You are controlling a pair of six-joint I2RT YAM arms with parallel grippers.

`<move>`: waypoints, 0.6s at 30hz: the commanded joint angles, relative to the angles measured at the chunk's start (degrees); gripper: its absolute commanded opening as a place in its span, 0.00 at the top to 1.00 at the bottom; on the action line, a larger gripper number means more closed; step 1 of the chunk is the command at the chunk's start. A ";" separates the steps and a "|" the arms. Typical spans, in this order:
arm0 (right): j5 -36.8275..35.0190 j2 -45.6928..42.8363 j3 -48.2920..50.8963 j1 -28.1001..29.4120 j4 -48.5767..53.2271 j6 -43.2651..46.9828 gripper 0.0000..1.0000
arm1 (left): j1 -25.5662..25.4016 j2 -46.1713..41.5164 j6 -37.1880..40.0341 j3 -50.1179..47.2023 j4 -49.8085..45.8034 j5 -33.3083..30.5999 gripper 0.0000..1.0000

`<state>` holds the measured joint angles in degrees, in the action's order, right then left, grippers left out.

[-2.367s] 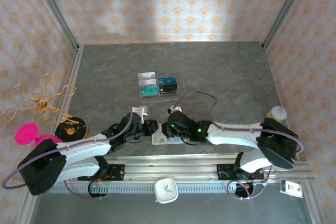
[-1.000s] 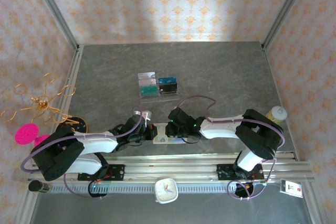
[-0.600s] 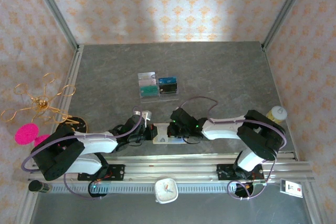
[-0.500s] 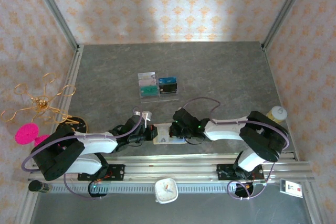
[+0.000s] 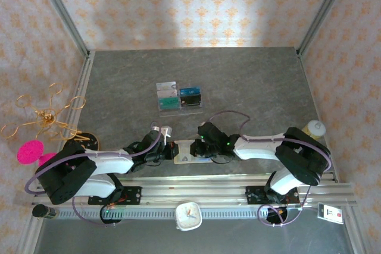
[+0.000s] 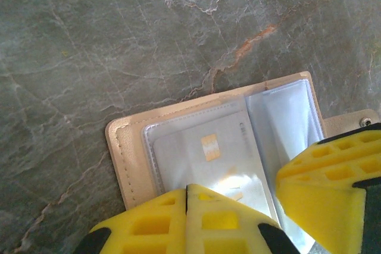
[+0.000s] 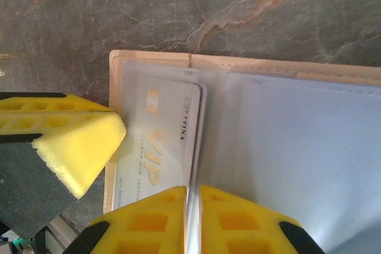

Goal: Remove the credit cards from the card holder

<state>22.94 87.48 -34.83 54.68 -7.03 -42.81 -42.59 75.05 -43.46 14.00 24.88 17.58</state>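
Because the card holder (image 6: 122,153) lies open near the table's (image 5: 250,87) near edge, your left gripper (image 6: 187,221), jaws together, seems to pin its left flap flat. Your right gripper (image 7: 192,218) is nearly closed at the right edge of the sleeved credit card (image 7: 158,141); whether it grips is unclear.

1. My left arm (image 5: 98,162) and right arm (image 5: 262,146): white shells on the links, black housings at the joints and at the bases.
2. A lilac cable (image 5: 229,112) loops along each arm.
3. Two small green lights are lit on the right arm's black wrist housing.
4. Left gripper (image 6: 186,197) and right gripper (image 7: 192,200): my fingers (image 6: 149,224) are bright yellow, moulded with rows of rectangular pockets, on black mounts.
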 commanded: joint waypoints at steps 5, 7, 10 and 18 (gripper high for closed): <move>2.76 2.59 -1.32 -0.27 -2.62 0.96 0.87 | 0.29 1.92 0.57 -1.83 -1.53 1.18 1.00; 3.24 3.26 -1.53 -0.31 -3.06 1.04 0.86 | 0.22 1.99 0.57 -1.95 -1.40 1.44 1.00; 3.91 4.50 -1.73 -0.29 -3.51 0.92 0.87 | 0.21 1.91 0.57 -2.13 -0.99 1.72 1.00; 0.35 4.47 -2.16 -0.31 -0.84 0.89 1.00 | -0.13 1.14 0.48 -2.02 -2.01 1.60 1.00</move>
<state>25.98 90.85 -35.62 53.93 -8.36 -42.22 -42.59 75.50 -43.46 13.43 26.87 17.76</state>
